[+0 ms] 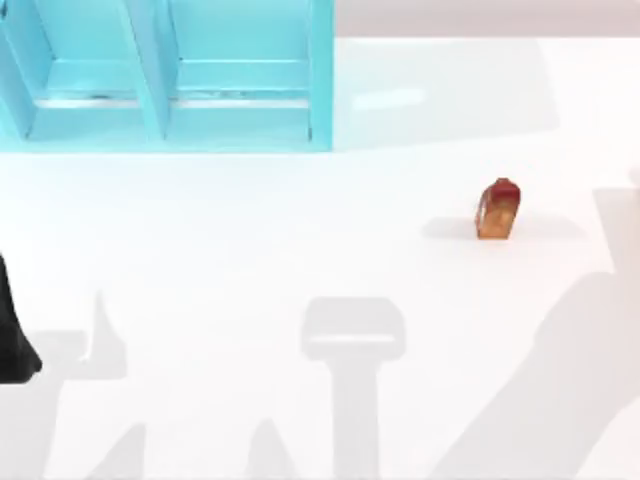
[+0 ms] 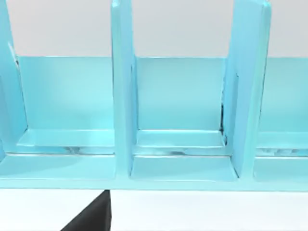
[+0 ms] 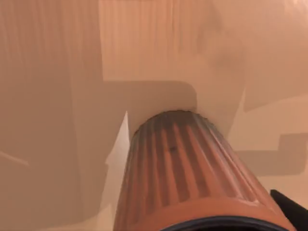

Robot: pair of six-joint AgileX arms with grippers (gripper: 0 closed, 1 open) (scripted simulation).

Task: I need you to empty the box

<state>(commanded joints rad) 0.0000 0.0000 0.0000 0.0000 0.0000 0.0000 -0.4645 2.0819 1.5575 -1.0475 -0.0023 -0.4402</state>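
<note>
A small red-brown carton (image 1: 497, 209) stands on the white surface (image 1: 300, 250) right of the blue divided box (image 1: 170, 80), left arm (image 1: 12, 335) parked at the left edge, jaw state indiscernible; any approach should descend squarely, avoiding toppling it.

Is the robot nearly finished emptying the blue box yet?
The compartments of the blue box that are visible look bare in the top and left wrist views, so that part seems done. A small red-orange object stands on the white table right of the box. The left arm sits at the table's left edge. Whether anything remains in hidden compartments cannot be told.
</note>
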